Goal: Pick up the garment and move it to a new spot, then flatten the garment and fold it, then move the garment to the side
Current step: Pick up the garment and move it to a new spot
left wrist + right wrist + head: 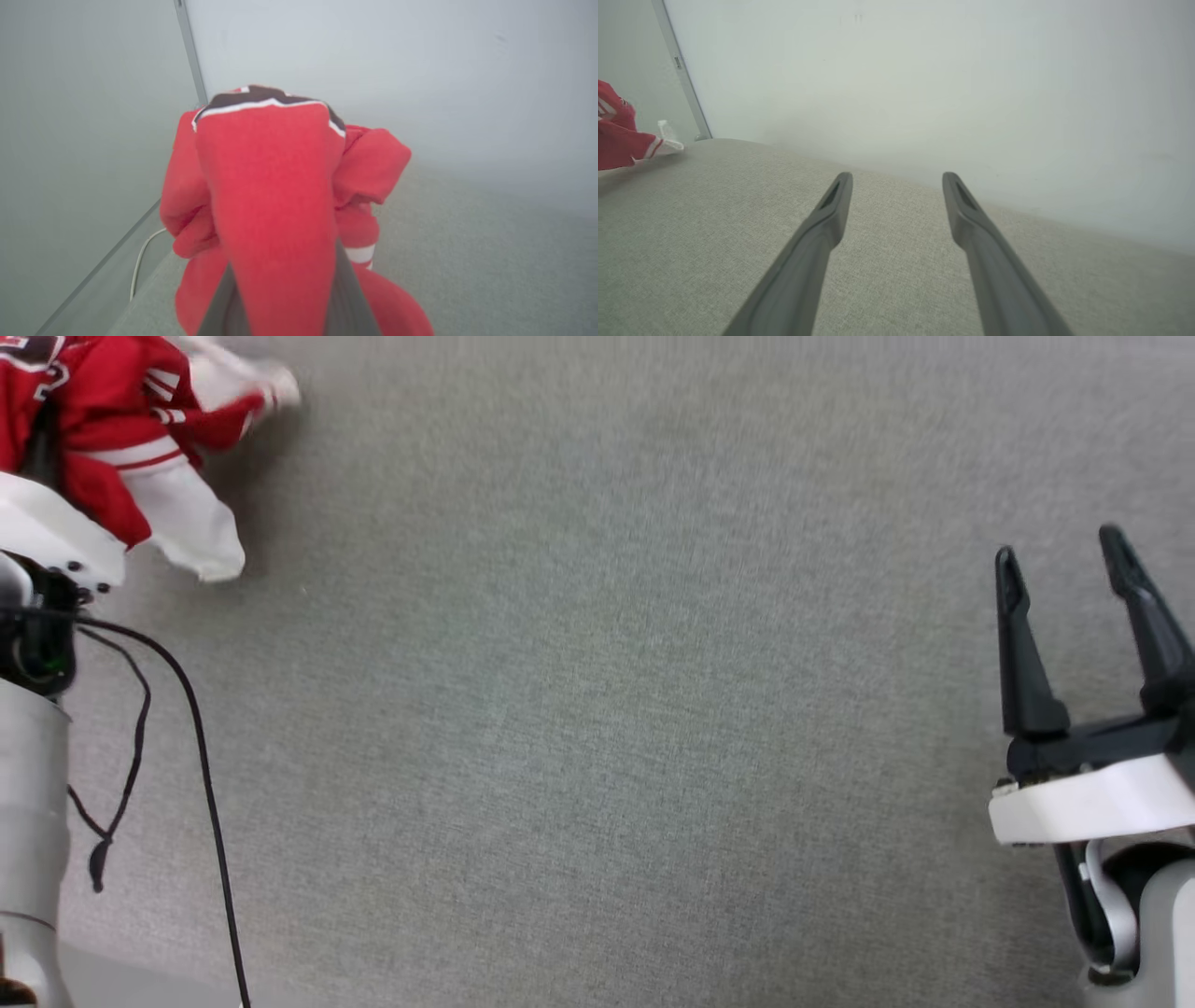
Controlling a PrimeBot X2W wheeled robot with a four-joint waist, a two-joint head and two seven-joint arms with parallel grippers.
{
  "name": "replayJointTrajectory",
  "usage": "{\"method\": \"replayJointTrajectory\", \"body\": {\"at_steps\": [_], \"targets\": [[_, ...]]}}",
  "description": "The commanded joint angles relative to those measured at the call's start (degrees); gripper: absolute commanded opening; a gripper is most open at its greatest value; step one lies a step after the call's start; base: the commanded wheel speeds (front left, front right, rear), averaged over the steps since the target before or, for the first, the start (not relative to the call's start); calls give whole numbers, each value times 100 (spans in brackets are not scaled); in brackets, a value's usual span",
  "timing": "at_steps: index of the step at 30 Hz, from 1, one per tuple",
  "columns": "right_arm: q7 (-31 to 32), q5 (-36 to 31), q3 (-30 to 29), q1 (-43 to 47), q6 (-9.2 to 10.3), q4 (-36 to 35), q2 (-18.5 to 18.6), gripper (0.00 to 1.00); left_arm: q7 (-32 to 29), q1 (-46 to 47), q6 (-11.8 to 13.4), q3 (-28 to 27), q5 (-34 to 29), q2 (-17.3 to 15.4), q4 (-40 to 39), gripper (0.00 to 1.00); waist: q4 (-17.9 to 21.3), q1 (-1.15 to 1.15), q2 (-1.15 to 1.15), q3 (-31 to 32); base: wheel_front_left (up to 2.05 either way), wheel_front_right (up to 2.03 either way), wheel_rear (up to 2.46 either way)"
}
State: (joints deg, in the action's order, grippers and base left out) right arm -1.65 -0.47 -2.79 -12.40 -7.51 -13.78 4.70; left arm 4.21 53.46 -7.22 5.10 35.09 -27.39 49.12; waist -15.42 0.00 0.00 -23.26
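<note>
The garment (112,439), a red jersey with white sleeves and striped trim, hangs bunched at the head view's top left, draped over my left gripper (42,439). In the left wrist view the red fabric (275,210) covers both fingers, which are shut on it; a black-and-white numeral edge shows at its top. At the left edge of the right wrist view a corner of the garment (621,135) sits above the grey cloth surface. My right gripper (1060,555) stands open at the right side, nothing between its fingers (831,219).
The grey fabric-covered surface (597,709) stretches wide between the two arms. Black cables (196,728) hang from the left arm. Pale walls (924,70) with a metal corner strip (189,51) rise behind the surface.
</note>
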Motion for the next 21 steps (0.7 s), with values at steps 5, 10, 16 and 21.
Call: {"method": "replayJointTrajectory", "body": {"at_steps": [5,10,16,21], "targets": [[-126,97,-50,285,4,173,-115,100,564,-293,53,146,-186,195,-284,0,159,0,0,699,0,0,0],[-248,277,-86,562,4,391,-178,100,601,-850,138,484,-309,582,-966,0,530,0,0,1188,0,0,0],[-335,541,-86,734,4,559,-185,100,282,-1503,170,900,-368,944,-1781,0,1009,0,0,1410,0,0,0],[-398,731,-111,821,4,636,-184,100,-74,-1986,145,1387,-371,1338,-2397,0,1434,0,0,1398,0,0,0]]}}
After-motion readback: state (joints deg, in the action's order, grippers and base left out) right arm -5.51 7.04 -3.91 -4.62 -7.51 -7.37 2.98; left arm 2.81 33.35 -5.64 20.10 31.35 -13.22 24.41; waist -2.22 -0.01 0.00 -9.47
